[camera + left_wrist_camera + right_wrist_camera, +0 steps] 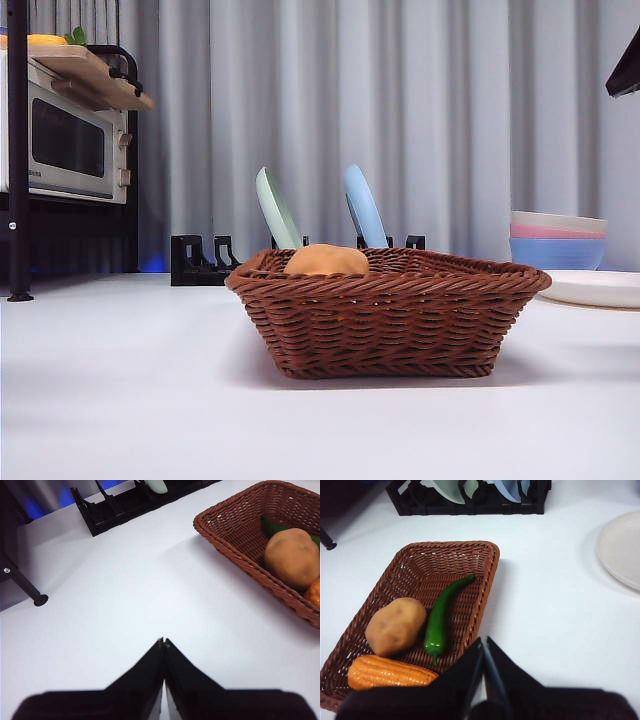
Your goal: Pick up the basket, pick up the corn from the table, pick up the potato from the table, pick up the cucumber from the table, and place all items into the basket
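Worktop [120, 400] is white w/ the brown basket [390, 320] sitting in the middle. Left gripper [163, 641] hangs over bare worktop beside the basket, jaws pressed together, holding nothing. Inside the basket, going left to right: corn [390, 672] in the near corner, potato [396, 625] just past it, then cucumber [440, 617] lying next to the potato. Right gripper [484, 640] hangs off to the right of the basket, jaws pressed together too, empty. Stack of bowls [558, 240] and a white plate [600, 288] sit far right.
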You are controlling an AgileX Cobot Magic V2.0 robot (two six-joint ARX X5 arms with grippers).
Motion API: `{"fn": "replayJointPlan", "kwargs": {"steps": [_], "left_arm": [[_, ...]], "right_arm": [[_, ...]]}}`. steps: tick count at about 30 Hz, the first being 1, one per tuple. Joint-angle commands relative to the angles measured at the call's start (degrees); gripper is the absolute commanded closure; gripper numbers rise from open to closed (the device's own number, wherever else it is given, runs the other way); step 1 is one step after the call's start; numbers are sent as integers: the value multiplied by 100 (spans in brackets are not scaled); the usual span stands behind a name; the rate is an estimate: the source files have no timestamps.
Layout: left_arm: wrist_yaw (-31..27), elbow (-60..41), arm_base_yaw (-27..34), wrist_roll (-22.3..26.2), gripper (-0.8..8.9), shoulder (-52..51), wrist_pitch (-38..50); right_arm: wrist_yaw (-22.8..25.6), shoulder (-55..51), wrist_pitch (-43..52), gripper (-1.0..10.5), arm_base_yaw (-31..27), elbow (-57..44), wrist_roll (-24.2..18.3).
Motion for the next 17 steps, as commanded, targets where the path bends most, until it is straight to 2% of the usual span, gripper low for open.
{"fn": "replayJointPlan", "kwargs": {"steps": [1,7,10,13,17], "left_arm": [[0,-39,11,-35,816,-13,28],[4,-37,11,-37,816,-55,22],[44,-42,149,116,816,-363,-50],[549,-251,599,-35,816,-802,339],[935,-1145,1425,-28,816,-1543,1504]], "right_arm": [[0,4,15,945,-4,-22,111],[-2,7,13,945,-4,-22,111],[-2,7,0,945,-4,-22,111],[-2,7,0,945,-4,-22,111],[-2,7,0,945,-4,-22,111]]}}
